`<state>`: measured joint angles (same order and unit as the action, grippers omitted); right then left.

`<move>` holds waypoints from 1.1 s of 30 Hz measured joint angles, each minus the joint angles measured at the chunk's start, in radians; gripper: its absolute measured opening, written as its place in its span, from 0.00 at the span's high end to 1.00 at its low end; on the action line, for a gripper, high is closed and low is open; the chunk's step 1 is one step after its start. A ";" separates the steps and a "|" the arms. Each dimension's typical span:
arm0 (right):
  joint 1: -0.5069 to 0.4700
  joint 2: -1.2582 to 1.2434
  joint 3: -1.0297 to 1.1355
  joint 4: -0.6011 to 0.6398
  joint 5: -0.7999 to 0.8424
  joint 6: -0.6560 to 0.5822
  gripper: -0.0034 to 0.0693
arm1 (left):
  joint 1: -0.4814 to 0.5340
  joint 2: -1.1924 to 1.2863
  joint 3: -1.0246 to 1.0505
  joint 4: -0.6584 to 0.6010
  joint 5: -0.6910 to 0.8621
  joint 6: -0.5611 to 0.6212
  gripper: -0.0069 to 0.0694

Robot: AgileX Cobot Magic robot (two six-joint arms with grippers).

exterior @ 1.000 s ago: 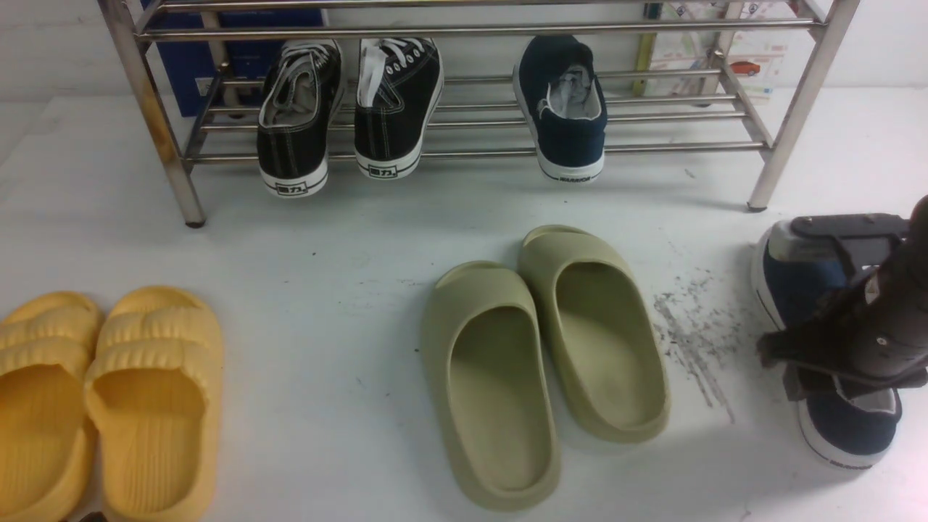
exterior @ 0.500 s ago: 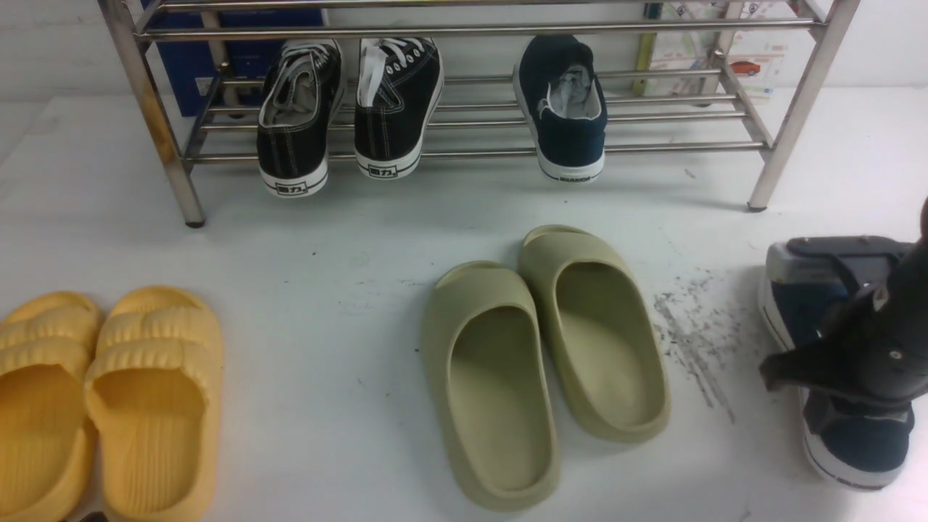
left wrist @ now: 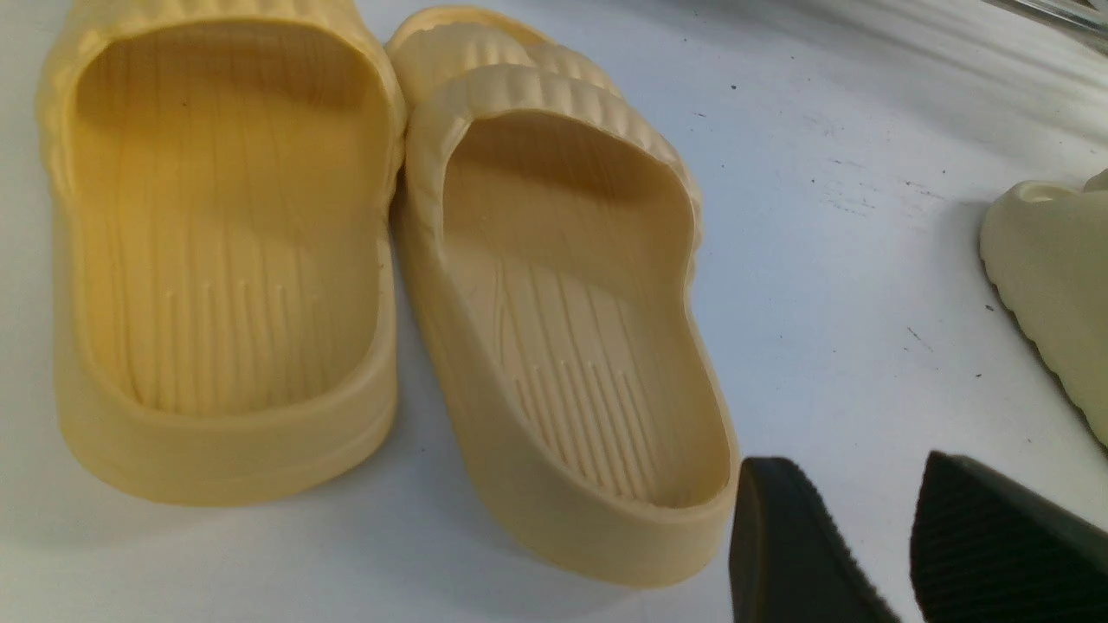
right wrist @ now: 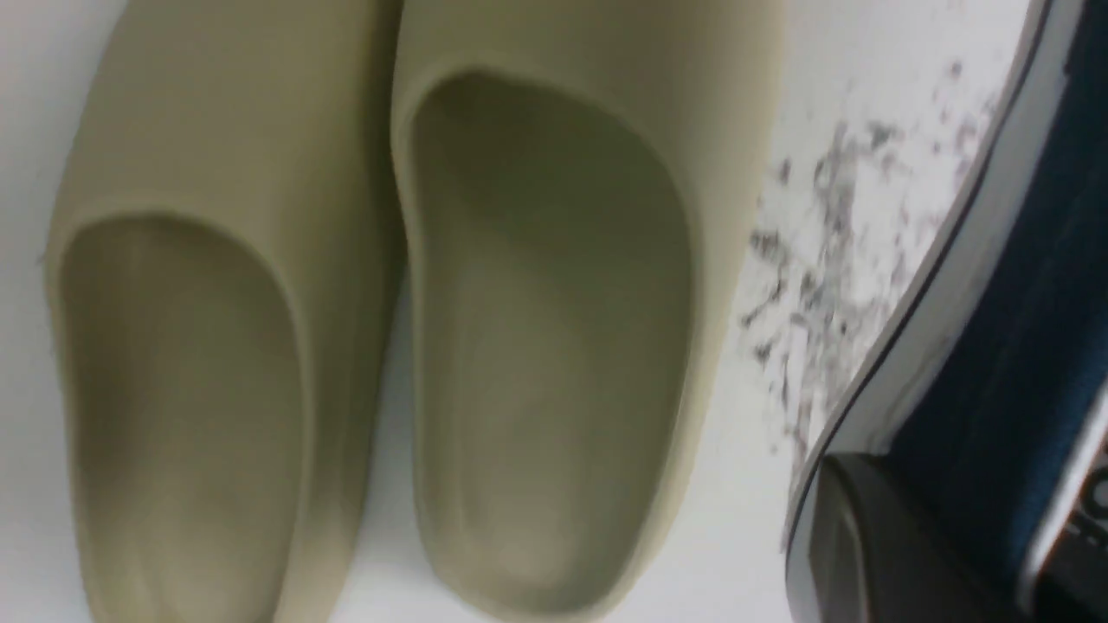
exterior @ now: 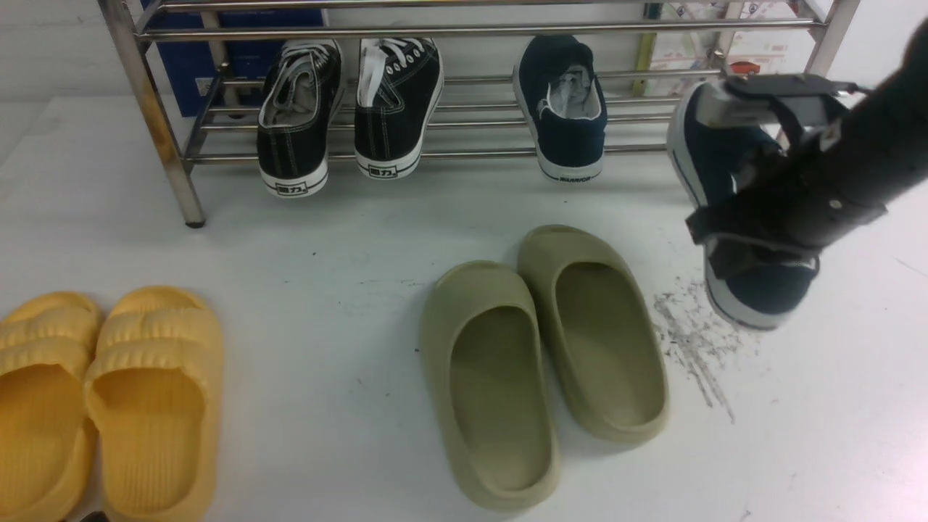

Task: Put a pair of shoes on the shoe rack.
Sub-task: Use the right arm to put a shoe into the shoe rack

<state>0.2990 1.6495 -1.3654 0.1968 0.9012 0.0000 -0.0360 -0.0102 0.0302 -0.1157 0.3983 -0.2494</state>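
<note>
While right fingers (exterior: pixel 725 221) clamp a navy-blue canvas sneaker (exterior: pixel 718 148) aloft (its mate (exterior: pixel 573 148) sits on the steel-tube rack (exterior: pixel 464 30)), left fingers (left wrist: pixel 796 554) stand apart.

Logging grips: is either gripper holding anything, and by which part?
Right gripper holds a navy shoe by its side wall, near the opening; left gripper is open, empty.

Bench (exterior: pixel 348 239): white, flat, lightly speckled.
12 o'clock: shoe rack (exterior: pixel 156 116) of steel tubes, legs standing on the bench.
Rack's lower shelf: black lace-up sneakers (exterior: pixel 391 101) at 11 o'clock, one navy slip-on shoe (exterior: pixel 569 123) at 1 o'clock, heels overhanging the front bar.
8 o'clock: yellow slides (exterior: pixel 156 406), side by side, touching.
5 o'clock: olive-green slides (exterior: pixel 602 341), touching, toes toward the rack.
4 o'clock: dark scuff marks (exterior: pixel 692 341), just beside the olive pair.
</note>
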 joint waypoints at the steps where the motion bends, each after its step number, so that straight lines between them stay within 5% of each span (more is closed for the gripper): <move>1: 0.000 0.046 -0.053 -0.012 0.001 0.000 0.90 | 0.000 0.000 0.000 0.000 0.000 0.000 0.60; 19: -0.024 0.566 -0.757 -0.106 0.109 0.000 0.90 | 0.000 0.000 0.000 0.000 0.000 0.000 0.60; 33: -0.040 0.656 -0.844 -0.103 0.060 0.000 0.90 | 0.000 0.000 0.000 0.000 0.000 0.000 0.60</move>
<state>0.2595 2.3053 -2.2097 0.0939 0.9607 0.0000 -0.0360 -0.0102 0.0302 -0.1157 0.3983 -0.2494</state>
